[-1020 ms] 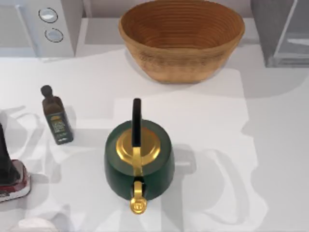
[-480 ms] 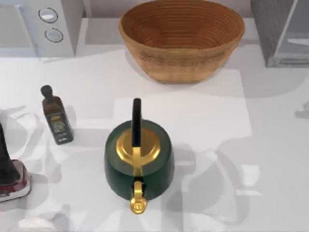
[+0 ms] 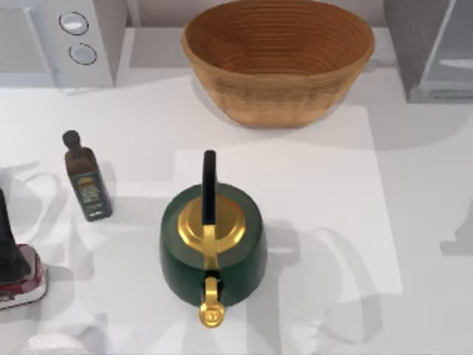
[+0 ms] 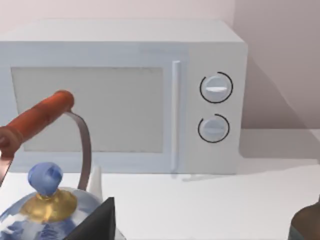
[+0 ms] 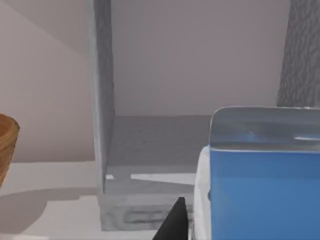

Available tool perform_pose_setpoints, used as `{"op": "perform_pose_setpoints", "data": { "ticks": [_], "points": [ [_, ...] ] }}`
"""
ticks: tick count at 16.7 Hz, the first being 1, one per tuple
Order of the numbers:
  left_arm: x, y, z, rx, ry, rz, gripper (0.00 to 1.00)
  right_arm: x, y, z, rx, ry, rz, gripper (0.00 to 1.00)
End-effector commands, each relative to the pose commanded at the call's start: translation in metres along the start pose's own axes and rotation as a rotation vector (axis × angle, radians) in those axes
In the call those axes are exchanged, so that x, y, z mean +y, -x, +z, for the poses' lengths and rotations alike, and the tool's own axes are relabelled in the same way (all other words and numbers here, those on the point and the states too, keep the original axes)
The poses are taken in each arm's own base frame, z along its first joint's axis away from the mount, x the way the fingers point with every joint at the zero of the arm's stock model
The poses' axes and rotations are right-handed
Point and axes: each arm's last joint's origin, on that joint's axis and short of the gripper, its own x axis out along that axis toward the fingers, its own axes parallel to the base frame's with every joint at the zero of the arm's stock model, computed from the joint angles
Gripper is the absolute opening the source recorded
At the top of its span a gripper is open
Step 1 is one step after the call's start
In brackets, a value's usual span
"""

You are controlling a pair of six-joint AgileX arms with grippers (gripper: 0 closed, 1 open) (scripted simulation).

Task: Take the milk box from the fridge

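Note:
The milk box (image 5: 260, 192), with a blue face, a white side and a glossy top, sits very close in the right wrist view. My right gripper (image 5: 235, 227) is shut on it, and one dark fingertip (image 5: 176, 220) lies against its white side. Behind it the fridge (image 5: 102, 125) stands open, showing a bare grey floor and back wall. In the top view the fridge (image 3: 432, 52) is at the far right corner. My left gripper (image 4: 95, 227) is parked at the near left, facing the white microwave (image 4: 125, 95).
A wicker basket (image 3: 278, 59) stands at the back centre and the microwave (image 3: 63, 41) at the back left. A green kettle (image 3: 213, 244) sits mid-table with an olive-oil bottle (image 3: 87, 181) to its left. A blue-white kettle (image 4: 47, 205) with a red handle stands before my left gripper.
An arm's shadow at the table's right edge has slid toward the near side. The kettle, bottle and basket have not moved.

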Motion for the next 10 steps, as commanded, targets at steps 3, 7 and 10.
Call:
{"op": "perform_pose_setpoints", "data": {
  "ticks": [3,7,10],
  "points": [
    [0.0,0.0,0.0,0.0,0.0,0.0,1.0,0.006,0.012,-0.021,0.014,-0.009,0.039,0.0],
    [0.0,0.0,0.0,0.0,0.0,0.0,1.0,0.01,0.016,-0.033,0.027,-0.014,0.072,0.0],
    [0.0,0.0,0.0,0.0,0.0,0.0,1.0,0.01,0.016,-0.033,0.027,-0.014,0.072,0.0]
  ]
}}
